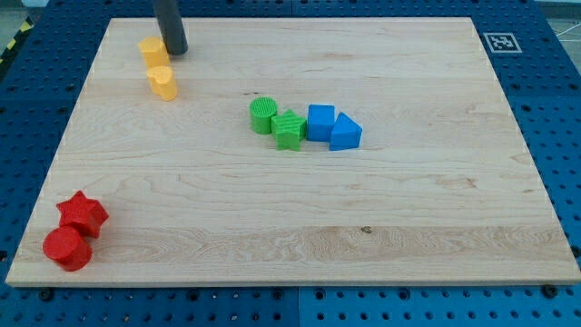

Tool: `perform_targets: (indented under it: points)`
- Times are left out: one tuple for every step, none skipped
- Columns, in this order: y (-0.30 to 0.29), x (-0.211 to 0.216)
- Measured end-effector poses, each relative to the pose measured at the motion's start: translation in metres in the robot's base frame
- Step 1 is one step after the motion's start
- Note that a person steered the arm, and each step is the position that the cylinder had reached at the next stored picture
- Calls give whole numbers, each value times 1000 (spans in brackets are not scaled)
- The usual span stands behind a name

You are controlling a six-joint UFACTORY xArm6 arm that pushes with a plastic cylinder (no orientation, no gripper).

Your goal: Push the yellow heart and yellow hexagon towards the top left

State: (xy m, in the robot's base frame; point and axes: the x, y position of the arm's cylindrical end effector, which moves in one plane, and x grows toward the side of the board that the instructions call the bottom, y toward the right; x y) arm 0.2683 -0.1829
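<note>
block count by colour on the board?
yellow: 2, the yellow hexagon and the yellow heart
green: 2, the green cylinder and the green star
blue: 2, the blue cube and the blue triangle
red: 2, the red star and the red cylinder
total: 8
My tip is at the yellow hexagon's right side.

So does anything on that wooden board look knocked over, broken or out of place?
Nothing stands out. The yellow hexagon and yellow heart sit near the view's top left, by my tip. Green, blue and red blocks sit in tidy pairs on the wooden board.
</note>
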Motion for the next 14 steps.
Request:
perform_targets:
  points:
    - [-10,0]
    - [29,25]
    - [39,35]
    - [30,57]
    - [18,67]
    - [25,70]
    - [28,76]
    - [24,95]
    - [10,99]
    - [6,89]
    - [5,63]
    - [11,88]
    - [12,138]
    - [7,154]
